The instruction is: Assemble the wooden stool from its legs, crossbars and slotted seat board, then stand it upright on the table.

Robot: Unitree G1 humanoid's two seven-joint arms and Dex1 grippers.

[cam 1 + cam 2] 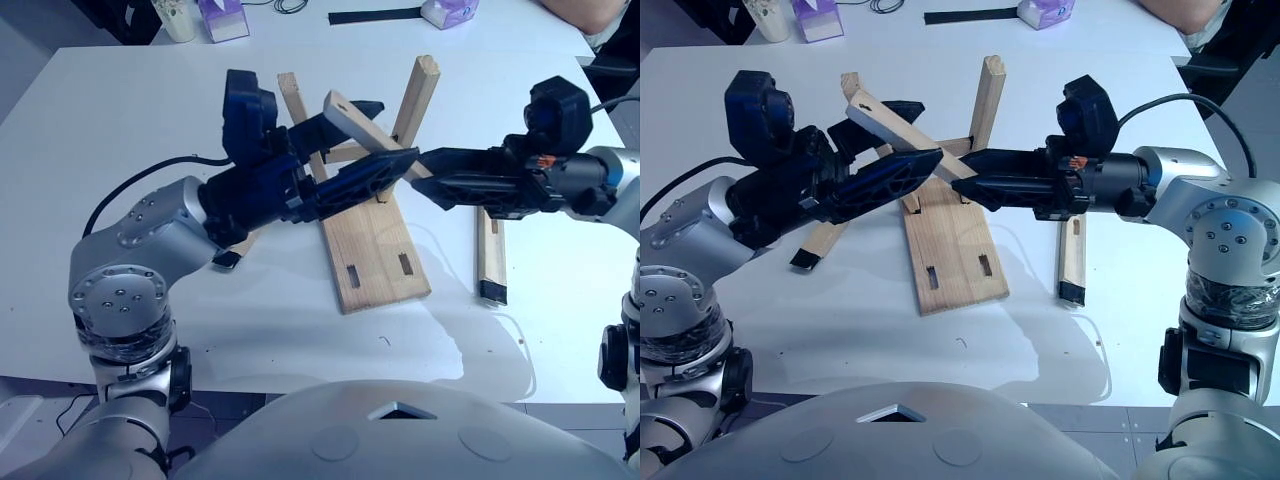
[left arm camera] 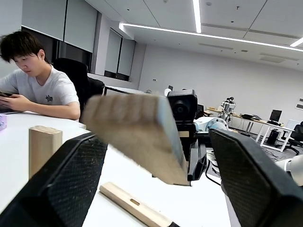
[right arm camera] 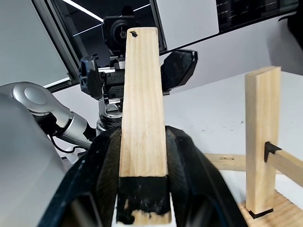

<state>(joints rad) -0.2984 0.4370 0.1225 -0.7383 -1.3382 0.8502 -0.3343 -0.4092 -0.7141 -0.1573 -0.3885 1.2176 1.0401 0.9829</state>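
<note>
Nearest: seat board (image 1: 375,250) flat on table (image 1: 150,300), two slots at its near end. Just right of it, loose leg (image 1: 489,255) lying flat. Above board: right gripper (image 1: 965,170) clamped on black-capped end of held leg (image 3: 142,94), which sits tilted. Left gripper (image 2: 161,161) spread either side of the other end, gaps visible. At board's far end, upright leg (image 1: 417,95) with crossbar (image 1: 347,152) joined.

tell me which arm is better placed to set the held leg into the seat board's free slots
Left, probably. The right gripper is clamped on the leg's black-capped end, the one that goes into a slot; the left gripper stands open around the leg's far end.
</note>
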